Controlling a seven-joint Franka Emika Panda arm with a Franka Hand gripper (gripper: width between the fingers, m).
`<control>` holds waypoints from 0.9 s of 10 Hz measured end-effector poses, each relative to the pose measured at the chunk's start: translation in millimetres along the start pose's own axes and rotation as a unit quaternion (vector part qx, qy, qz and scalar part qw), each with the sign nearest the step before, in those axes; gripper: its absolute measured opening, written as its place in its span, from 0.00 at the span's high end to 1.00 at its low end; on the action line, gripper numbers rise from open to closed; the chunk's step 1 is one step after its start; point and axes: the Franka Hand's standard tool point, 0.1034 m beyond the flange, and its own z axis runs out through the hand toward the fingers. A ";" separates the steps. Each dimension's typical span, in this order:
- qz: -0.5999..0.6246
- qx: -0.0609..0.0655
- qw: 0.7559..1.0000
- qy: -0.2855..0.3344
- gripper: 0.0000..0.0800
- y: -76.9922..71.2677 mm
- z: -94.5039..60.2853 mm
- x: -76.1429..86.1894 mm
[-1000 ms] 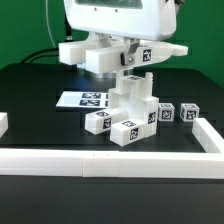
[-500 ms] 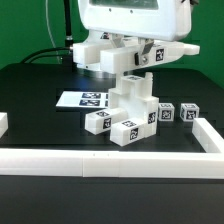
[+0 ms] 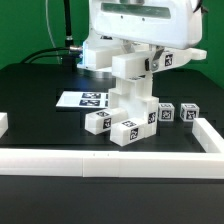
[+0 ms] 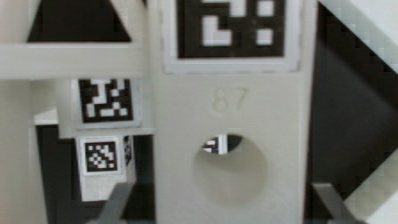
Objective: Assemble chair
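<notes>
My gripper is shut on a flat white chair part with a tag at its right end, and holds it in the air. The part hangs just above the partly built chair, a stack of white tagged blocks on the black table. In the wrist view the held part fills the middle, with a round hole and a tag on it. A dark finger stands at each side of it around my gripper. Tagged blocks of the stack show beside it.
Two small loose tagged blocks lie to the exterior view's right of the stack. The marker board lies behind it to the left. A white border rail runs along the front and the right side.
My gripper and the held part have moved toward the exterior view's right, over the stack. The parts on the table have not moved.
</notes>
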 end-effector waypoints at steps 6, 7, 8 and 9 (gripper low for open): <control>-0.002 -0.002 1.000 -0.001 0.64 1.8 2.6 -0.4; -0.003 -0.002 1.000 0.000 0.64 1.3 4.1 -2.3; -0.005 -0.003 1.000 0.000 0.64 1.5 6.5 -4.8; -0.006 -0.004 1.000 0.000 0.64 1.4 7.3 -6.0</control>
